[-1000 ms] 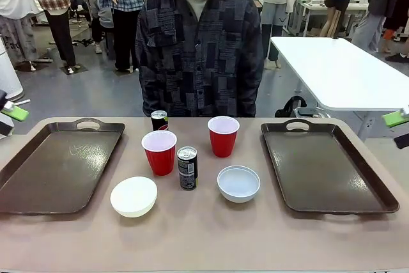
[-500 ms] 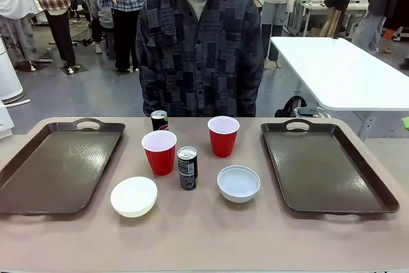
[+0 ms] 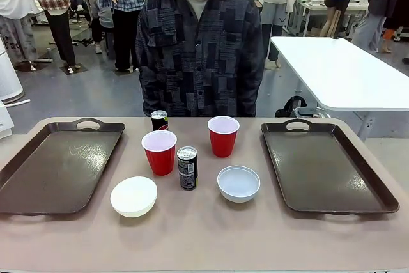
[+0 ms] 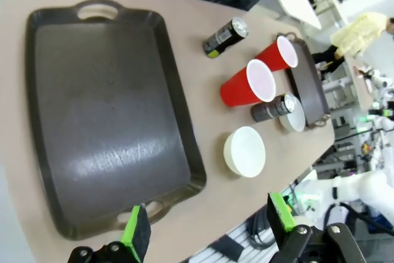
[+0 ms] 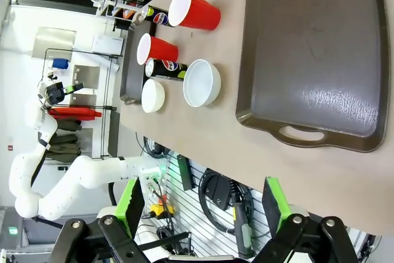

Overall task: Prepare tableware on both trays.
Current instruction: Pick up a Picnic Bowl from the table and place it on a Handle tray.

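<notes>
Both my claws are spread wide with nothing between the pads. My left claw (image 4: 206, 215) hangs high up, out to the left of the left tray (image 3: 57, 171). My right claw (image 5: 202, 190) hangs off the near table edge beside the right tray (image 3: 323, 167).

So yeah, both trays are bare. All the tableware sits on the table (image 3: 204, 238) in the gap between them, everything upright:
- left cup (image 3: 159, 151), red with a white inside, roughly mid-table
- right cup (image 3: 223, 136), same kind, a bit farther back and apart from the left one
- near can (image 3: 187, 168), just beside the left cup on its right, slightly closer to me
- far can (image 3: 159, 120), behind the left cup, near the far edge
- left bowl (image 3: 133, 196), white, in front of the left cup, nearest my side
- right bowl (image 3: 238, 183), in front of the right cup

The near can stands between the two bowls. A person (image 3: 199, 49) in a dark patterned shirt stands at the far edge, right behind the cups.
</notes>
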Tool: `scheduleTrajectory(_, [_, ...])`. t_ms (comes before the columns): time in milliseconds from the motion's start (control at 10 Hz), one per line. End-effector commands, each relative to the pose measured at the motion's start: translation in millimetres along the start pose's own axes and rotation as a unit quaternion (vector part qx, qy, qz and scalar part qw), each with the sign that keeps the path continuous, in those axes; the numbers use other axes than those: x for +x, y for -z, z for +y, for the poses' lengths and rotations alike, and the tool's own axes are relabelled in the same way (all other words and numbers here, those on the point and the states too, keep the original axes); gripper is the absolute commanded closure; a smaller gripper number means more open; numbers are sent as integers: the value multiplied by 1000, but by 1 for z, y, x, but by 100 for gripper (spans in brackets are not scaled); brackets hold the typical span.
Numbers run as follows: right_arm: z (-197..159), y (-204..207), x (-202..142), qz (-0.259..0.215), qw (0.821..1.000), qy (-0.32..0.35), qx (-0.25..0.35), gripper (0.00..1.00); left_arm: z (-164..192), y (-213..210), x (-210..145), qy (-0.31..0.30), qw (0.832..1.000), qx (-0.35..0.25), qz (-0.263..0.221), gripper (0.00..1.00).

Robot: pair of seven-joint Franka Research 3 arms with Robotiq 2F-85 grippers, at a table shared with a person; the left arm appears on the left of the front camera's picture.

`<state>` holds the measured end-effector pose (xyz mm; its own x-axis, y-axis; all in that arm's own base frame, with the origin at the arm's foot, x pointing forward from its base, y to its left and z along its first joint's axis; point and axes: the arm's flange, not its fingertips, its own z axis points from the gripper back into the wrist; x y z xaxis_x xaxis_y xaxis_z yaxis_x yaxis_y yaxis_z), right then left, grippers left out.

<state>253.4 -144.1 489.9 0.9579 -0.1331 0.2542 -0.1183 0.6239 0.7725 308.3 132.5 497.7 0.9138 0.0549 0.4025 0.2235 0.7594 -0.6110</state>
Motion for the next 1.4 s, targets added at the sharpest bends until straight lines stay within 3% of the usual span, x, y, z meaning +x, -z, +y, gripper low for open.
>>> scheduleTrajectory(0, [2,3,1,3,1000,0,5,0,4,-2,-1,-19,1000,-1,-1,0])
scheduleTrajectory(1300, [2,2,0,5,1000,1,-6,0,4,-2,-1,-19,1000,-1,-1,0])
